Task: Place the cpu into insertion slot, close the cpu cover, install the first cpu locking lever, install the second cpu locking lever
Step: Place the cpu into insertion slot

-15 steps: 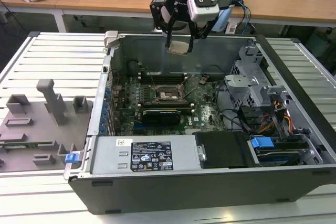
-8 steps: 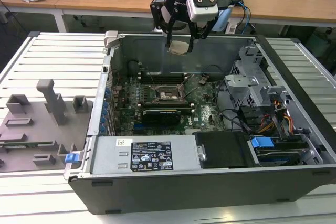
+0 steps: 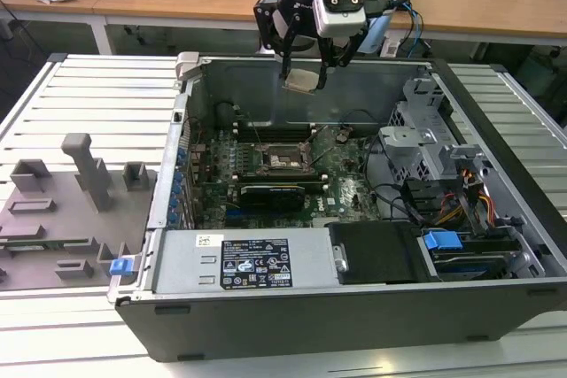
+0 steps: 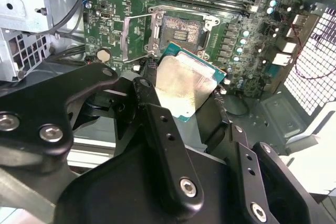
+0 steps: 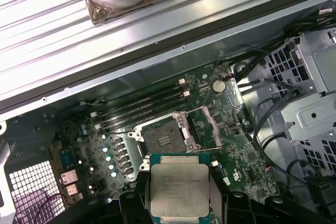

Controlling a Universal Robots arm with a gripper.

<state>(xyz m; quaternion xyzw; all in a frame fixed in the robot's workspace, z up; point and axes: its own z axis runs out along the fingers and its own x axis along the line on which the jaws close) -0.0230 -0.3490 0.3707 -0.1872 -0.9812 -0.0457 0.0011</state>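
My gripper [image 3: 301, 75] hangs above the back of the open computer case [image 3: 159, 219], shut on the cpu [image 3: 299, 81]. The cpu [image 5: 179, 187] is a flat silver-topped square on a green edge, pinched between the two black fingers [image 4: 157, 119]. Its metal top [image 4: 184, 85] faces away from the board. Below it on the motherboard lies the insertion slot [image 5: 163, 137], dark, bare and uncovered [image 4: 181, 29]. The cpu cover [image 4: 137, 35], a thin silver frame, stands swung open beside the slot [image 5: 206, 127]. The locking levers are visible beside the slot.
Long black memory slots [image 5: 142, 106] run along the socket's far side. A black expansion card [image 3: 270, 194] lies near it. Drive cages and cables [image 3: 443, 174] fill the exterior view's right, the power supply [image 3: 257, 263] the front. A grey fixture tray [image 3: 62, 210] sits outside.
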